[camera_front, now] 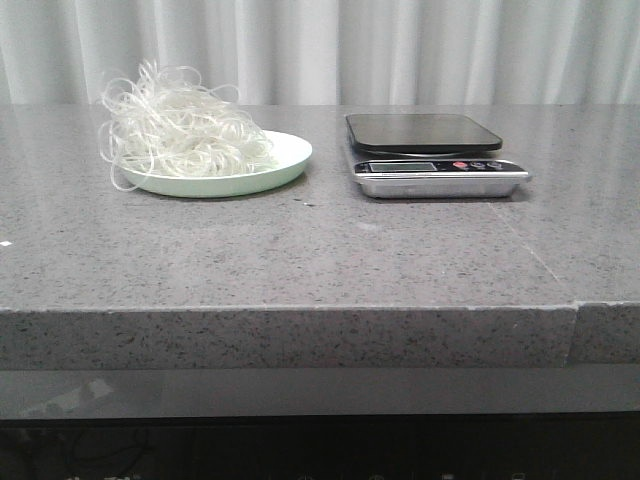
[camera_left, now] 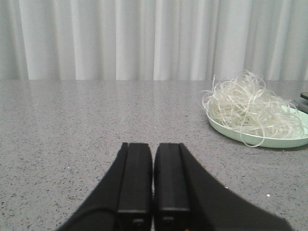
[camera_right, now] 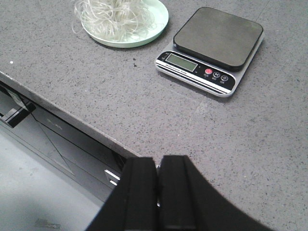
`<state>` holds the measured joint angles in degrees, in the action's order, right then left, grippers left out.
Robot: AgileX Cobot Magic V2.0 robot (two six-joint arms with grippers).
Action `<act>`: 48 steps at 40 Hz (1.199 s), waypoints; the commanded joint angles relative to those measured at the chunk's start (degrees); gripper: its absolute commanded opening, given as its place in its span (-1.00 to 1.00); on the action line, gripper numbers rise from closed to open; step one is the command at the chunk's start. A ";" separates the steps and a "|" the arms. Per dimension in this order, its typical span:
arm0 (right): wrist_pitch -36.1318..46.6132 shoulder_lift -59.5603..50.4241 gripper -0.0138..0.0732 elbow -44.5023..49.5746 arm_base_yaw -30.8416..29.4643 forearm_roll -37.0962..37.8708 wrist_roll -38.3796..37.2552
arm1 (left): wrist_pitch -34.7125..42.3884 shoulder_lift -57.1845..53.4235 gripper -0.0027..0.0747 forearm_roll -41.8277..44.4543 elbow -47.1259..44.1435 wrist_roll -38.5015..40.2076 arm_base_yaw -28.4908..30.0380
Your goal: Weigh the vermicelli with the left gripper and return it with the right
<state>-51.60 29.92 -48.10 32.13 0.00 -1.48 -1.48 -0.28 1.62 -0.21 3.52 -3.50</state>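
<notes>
The vermicelli (camera_front: 180,130) is a loose whitish tangle lying on a pale green plate (camera_front: 285,160) at the left of the grey table. It also shows in the left wrist view (camera_left: 245,106) and the right wrist view (camera_right: 115,14). A kitchen scale (camera_front: 432,150) with a bare dark platform stands to the right of the plate. My left gripper (camera_left: 153,147) is shut and empty, low over the table, well short of the plate. My right gripper (camera_right: 158,161) is shut and empty, above the table's front edge. Neither gripper shows in the front view.
White curtains hang behind the table. The table's front edge (camera_right: 62,110) runs below the right gripper, with dark cabinet parts and floor beyond it. A seam (camera_front: 575,300) crosses the tabletop at the right.
</notes>
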 commanded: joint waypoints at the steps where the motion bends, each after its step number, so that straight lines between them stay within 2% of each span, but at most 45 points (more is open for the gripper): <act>1: 3.74 0.30 -0.29 -1.40 -0.13 0.39 -0.04 | 5.00 -1.36 -0.53 -0.51 -2.25 0.10 -0.43; 18: 4.31 -1.18 -0.29 0.39 -1.41 0.00 -0.04 | 5.00 -1.36 -0.53 -0.51 -2.25 0.10 -0.43; 22: 8.51 -5.00 -0.29 4.77 -6.53 0.00 -0.04 | 5.00 -1.36 -0.53 -0.51 -2.25 0.10 -0.43; 33: 26.58 -19.77 -0.29 23.27 -21.73 0.00 -0.04 | 5.00 -1.36 -0.53 -0.51 -2.25 0.10 -0.43; 41: 33.11 -27.02 -0.29 34.88 -28.03 0.00 -0.04 | 5.00 -1.36 -0.53 -0.51 -2.25 0.10 -0.43; 48: 39.88 -31.06 -0.29 41.89 -31.01 0.00 -0.10 | 5.00 -1.36 -0.53 -0.51 -2.25 0.10 -0.43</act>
<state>-20.55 -0.31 -7.01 2.24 0.00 -1.48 -1.48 -0.28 1.49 -0.21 3.52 -3.50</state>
